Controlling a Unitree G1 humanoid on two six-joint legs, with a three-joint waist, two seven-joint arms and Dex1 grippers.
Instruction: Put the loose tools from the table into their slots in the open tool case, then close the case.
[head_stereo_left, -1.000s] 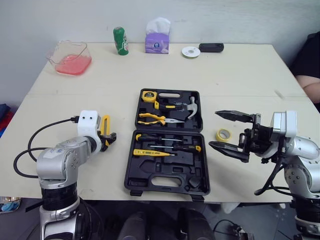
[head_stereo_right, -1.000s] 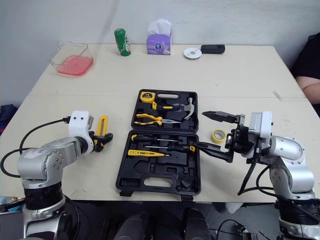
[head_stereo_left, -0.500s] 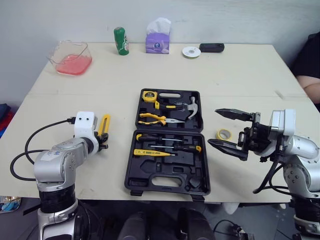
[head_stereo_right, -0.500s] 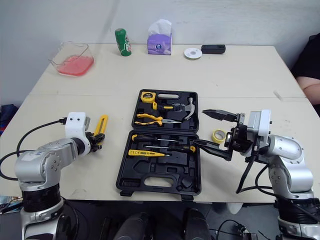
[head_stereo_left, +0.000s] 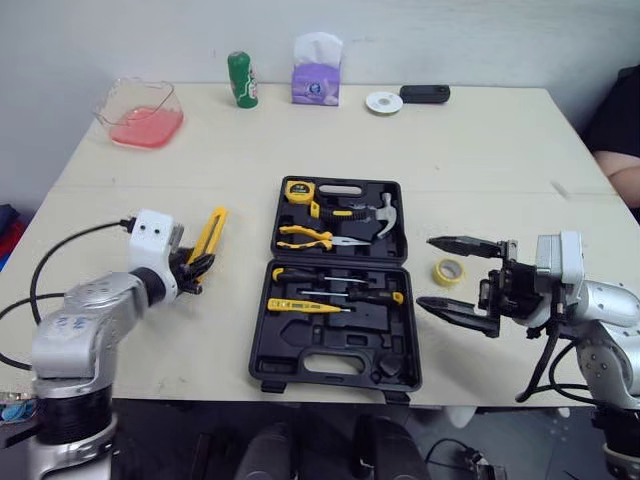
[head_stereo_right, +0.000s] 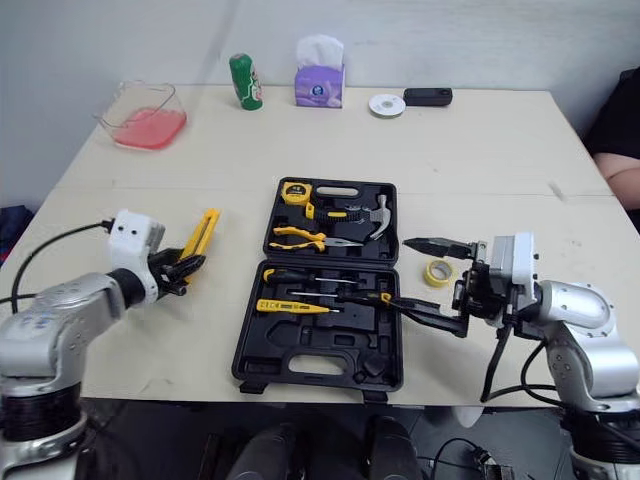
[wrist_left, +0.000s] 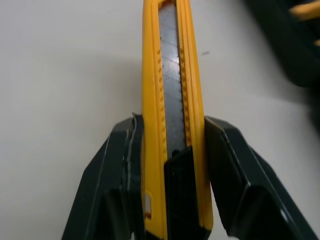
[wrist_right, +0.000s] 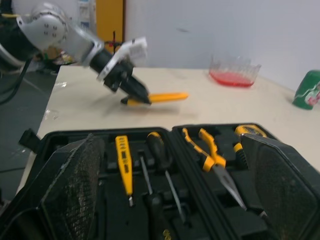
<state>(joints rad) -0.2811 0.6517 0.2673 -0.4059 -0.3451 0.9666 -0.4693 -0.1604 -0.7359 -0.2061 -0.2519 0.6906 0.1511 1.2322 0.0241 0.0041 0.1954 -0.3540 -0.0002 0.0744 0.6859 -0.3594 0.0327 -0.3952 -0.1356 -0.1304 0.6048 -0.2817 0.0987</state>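
Left tool (head_stereo_left: 193, 268) clenches the yellow knife (head_stereo_left: 211, 232) mid-left, needing a rightward carry into the case (head_stereo_left: 300, 352); right tool (head_stereo_left: 426, 272) gapes.

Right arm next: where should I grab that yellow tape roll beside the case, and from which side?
I'd come from above: the tape roll lies flat, hole up, right of the tool case. Put one finger of the open right gripper in the hole and one outside, pinching the ring wall.
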